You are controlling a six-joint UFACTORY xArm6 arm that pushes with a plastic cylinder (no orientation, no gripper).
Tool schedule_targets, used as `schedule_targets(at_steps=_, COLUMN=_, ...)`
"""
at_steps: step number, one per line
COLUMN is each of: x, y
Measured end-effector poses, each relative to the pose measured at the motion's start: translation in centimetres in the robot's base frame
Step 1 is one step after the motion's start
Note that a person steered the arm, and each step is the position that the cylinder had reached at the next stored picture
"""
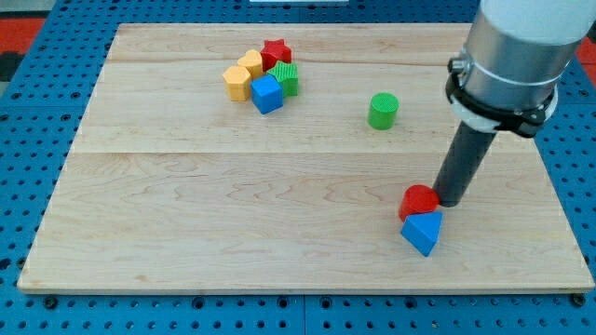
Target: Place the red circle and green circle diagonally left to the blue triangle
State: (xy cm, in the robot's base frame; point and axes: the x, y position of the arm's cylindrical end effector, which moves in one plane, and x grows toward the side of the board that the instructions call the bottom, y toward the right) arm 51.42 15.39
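Note:
The red circle [418, 200] lies at the view's lower right, touching the blue triangle [423, 231] just below it. The green circle [383, 110] stands apart, higher up, right of the board's middle. My tip [451, 200] is at the red circle's right side, touching or nearly touching it, and up-right of the blue triangle.
A cluster sits at the view's upper left: two yellow blocks [242, 76], a red star [276, 52], a green block [287, 80] and a blue cube [266, 94]. The wooden board [186, 205] lies on a blue pegboard table. The arm's grey body [512, 46] fills the upper right.

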Motion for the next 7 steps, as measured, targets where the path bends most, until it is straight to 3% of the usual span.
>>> schedule_targets(at_steps=1, x=-6.1, y=-3.6)
schedule_targets(at_steps=2, x=-13.7, y=-2.9)
schedule_targets(at_steps=3, x=-14.9, y=-1.9)
schedule_targets(at_steps=4, x=-19.2, y=-0.1)
schedule_targets(at_steps=6, x=-13.0, y=-3.4)
schedule_targets(at_steps=7, x=-20.5, y=-1.7)
